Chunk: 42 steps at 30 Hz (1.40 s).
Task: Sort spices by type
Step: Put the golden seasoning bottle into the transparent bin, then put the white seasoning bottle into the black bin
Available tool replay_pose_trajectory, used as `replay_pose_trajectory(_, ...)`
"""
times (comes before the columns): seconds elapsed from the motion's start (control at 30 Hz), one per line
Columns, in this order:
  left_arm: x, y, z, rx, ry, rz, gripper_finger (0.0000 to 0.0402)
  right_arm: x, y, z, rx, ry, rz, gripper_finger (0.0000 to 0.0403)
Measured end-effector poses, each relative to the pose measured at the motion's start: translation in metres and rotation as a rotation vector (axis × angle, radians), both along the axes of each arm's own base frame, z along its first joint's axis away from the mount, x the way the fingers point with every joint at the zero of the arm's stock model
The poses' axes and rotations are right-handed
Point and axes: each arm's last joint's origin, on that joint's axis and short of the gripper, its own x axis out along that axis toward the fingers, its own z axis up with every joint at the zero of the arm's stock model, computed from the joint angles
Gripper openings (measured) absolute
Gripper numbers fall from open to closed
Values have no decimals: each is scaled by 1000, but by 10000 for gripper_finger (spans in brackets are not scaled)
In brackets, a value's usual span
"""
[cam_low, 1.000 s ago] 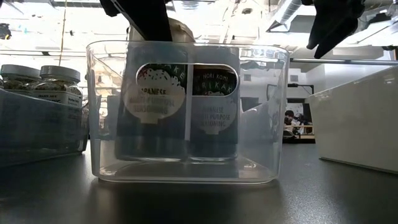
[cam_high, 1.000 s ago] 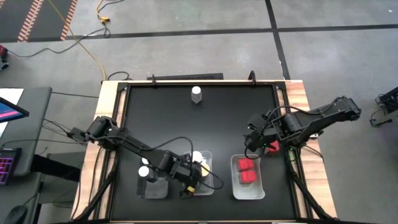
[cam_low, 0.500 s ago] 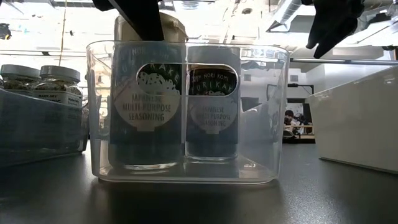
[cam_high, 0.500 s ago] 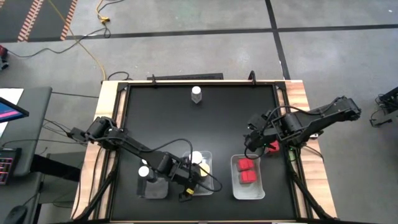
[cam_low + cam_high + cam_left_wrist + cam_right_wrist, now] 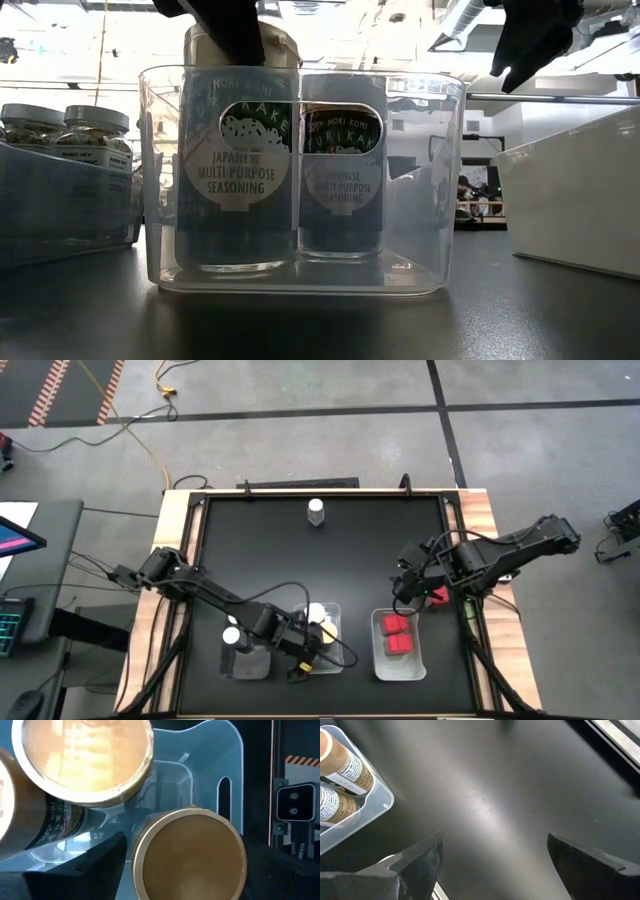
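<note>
My left gripper (image 5: pixel 308 640) is over the middle clear tray (image 5: pixel 335 660), open around a tan-lidded seasoning jar (image 5: pixel 237 170). That jar stands upright on the tray's floor beside a second, like-labelled jar (image 5: pixel 340 170), whose cream lid (image 5: pixel 82 757) shows in the left wrist view. My right gripper (image 5: pixel 410 592) hangs open above bare table (image 5: pixel 495 865), next to the tray with two red-capped jars (image 5: pixel 397 635). One more red cap (image 5: pixel 438 597) lies beside the right arm. A white-capped jar (image 5: pixel 316 512) stands alone near the far edge. My left gripper has let go of the jar, its tan lid (image 5: pixel 187 852) still between the two open fingers (image 5: pixel 102 860), one on either side of the lid's rim. It comes from above, pointing down (image 5: pixel 232 28). The jar is upright with its base on the tray's floor.
A left tray (image 5: pixel 245 660) holds white-capped jars (image 5: pixel 232 632), seen as grey-lidded jars (image 5: pixel 65 125) in the low view. The red-cap tray's wall (image 5: pixel 590 190) rises at the right. A tray corner (image 5: pixel 370 805) shows near my right gripper. The table's middle and far part lie bare.
My left gripper has opened, letting go of the tan-lidded jar inside the middle tray. The jar stands on the tray floor beside the other jar. The right arm has kept still.
</note>
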Motion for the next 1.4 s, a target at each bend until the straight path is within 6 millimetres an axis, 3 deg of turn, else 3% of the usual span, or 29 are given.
replay_pose_trajectory(0.5,-17,9,35,13,-57,-38,328,0,0,0,0,0,0,379)
replay_pose_trajectory(0.77,-38,21,68,80,-128,-60,328,1,0,0,4,-11,0,379)
replay_pose_trajectory(1.0,-66,40,102,253,-206,-248,328,4,1,2,14,-43,-1,379)
replay_pose_trajectory(1.13,-84,52,115,270,-183,-198,328,10,3,5,39,-117,-3,379)
replay_pose_trajectory(1.27,-99,59,117,297,-153,-205,328,20,5,11,77,-238,-8,379)
replay_pose_trajectory(1.4,-121,63,102,221,-251,-257,328,37,8,11,99,-327,-21,379)
